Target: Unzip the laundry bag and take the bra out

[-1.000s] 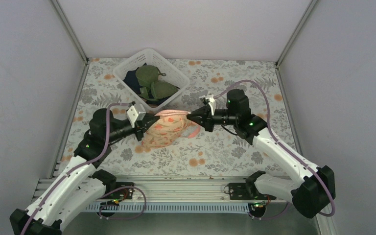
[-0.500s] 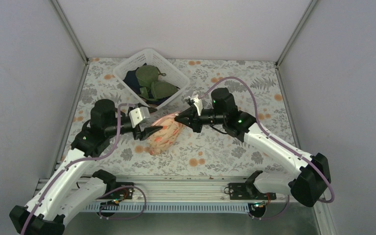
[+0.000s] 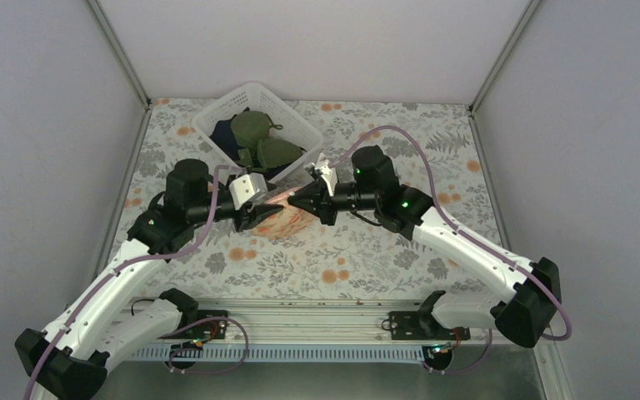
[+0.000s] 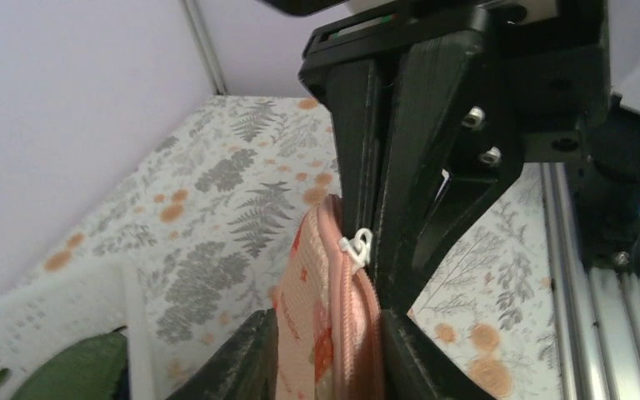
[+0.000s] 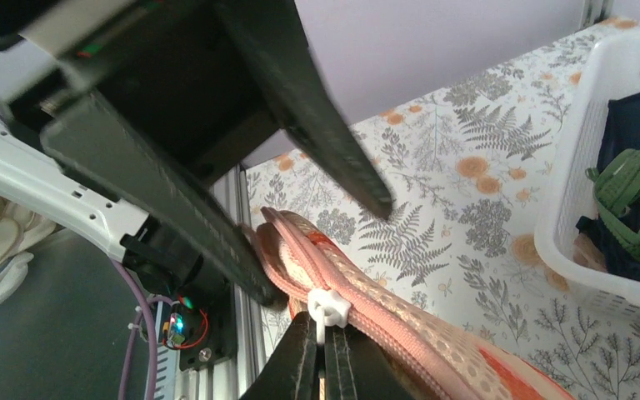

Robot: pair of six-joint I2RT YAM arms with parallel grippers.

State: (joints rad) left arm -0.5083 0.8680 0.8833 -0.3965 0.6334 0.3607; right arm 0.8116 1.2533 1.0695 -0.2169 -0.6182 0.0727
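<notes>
We are holding the laundry bag (image 3: 287, 222) at 6 o'clock of the basket (image 3: 214, 117), left claw (image 4: 327, 350) closing on its edge, right claw (image 5: 325, 343) pinching the zipper pull (image 5: 327, 307); unzipping looks barely begun, bra unseen.

The laundry bag (image 3: 283, 219) is held up edge-on over the middle of the table (image 3: 383, 258), all bunched together. Peach-pink textured fabric with orange-red flowers can be seen, trimmed with a pink zipper edge. The left gripper (image 4: 327, 367) is still closing around it, and its white zipper pull (image 4: 357, 247) is pinched by the right gripper (image 5: 325, 360). The zip below the pull looks closed.
</notes>
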